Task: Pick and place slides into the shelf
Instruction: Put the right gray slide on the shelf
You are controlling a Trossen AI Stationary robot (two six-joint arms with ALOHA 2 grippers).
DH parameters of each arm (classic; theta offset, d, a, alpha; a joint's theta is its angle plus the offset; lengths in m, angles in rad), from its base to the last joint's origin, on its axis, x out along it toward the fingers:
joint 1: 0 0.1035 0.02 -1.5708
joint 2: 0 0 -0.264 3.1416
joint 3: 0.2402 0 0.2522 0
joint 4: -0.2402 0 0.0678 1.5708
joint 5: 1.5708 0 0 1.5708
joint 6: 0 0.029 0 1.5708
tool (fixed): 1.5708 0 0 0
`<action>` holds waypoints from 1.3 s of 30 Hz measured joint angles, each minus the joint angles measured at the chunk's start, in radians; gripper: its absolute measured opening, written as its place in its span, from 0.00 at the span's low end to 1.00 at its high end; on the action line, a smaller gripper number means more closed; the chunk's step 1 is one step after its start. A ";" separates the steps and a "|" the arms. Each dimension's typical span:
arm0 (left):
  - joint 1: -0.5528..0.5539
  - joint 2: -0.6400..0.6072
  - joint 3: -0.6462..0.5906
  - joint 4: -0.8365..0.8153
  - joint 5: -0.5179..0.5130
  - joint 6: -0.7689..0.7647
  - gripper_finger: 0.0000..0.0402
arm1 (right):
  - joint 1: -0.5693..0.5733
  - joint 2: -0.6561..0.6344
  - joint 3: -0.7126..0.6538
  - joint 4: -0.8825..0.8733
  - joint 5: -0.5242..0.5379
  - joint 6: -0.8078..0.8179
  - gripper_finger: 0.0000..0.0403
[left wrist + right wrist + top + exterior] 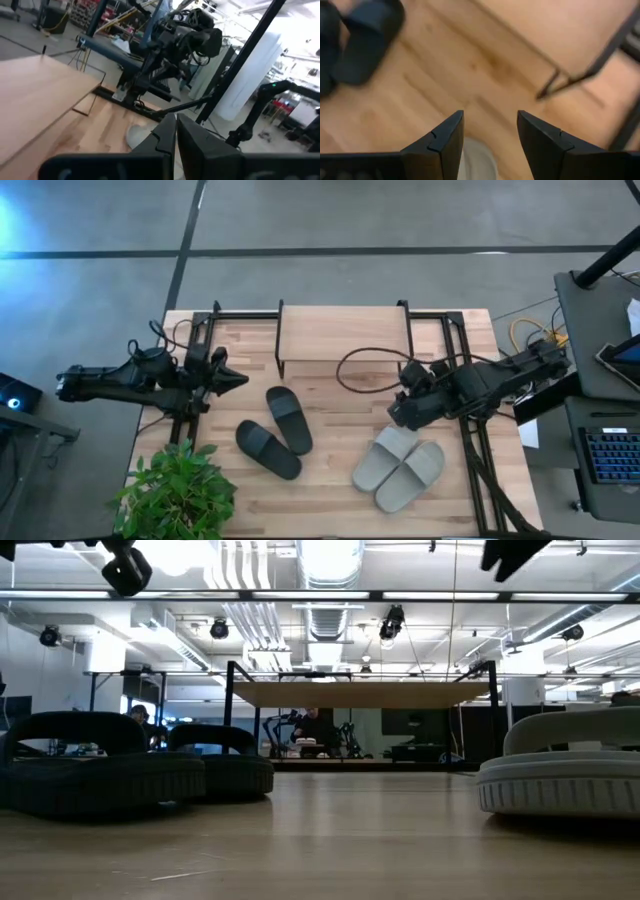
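Observation:
Two black slides (275, 433) lie side by side on the table left of centre, soles down; in the low view they are the black slides (130, 772) at left. The grey pair (400, 467) lies at right, the grey pair (565, 772) in the low view. The shelf (343, 333) stands on thin black legs at the far edge, its top bare. My right gripper (400, 412) hangs open above the grey pair's far end, touching nothing; its wrist view shows the right gripper (490, 131) over a grey slide (477, 160). My left gripper (238, 379) is shut, raised at the table's left side.
A potted plant (175, 490) stands at the near left corner. A dark cable (365, 370) loops in the air over the table between shelf and right arm. Black frame rails (480, 460) run along both sides. Bare wood lies between the two pairs and in front of the shelf.

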 joint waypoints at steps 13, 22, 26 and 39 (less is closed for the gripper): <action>0.000 -0.034 -0.002 -0.107 -0.002 0.129 0.00 | 0.014 0.250 0.149 -0.100 -0.332 -0.010 0.44; 0.000 -0.067 -0.004 -0.271 -0.001 0.160 0.00 | 0.064 0.363 0.189 -0.101 -0.410 0.099 0.44; 0.000 -0.079 -0.007 -0.330 -0.006 0.204 0.00 | 0.075 0.424 0.213 -0.100 -0.469 0.145 0.44; 0.000 -0.086 -0.010 -0.361 -0.102 0.366 0.00 | 0.098 0.593 0.323 -0.099 -0.636 0.178 0.44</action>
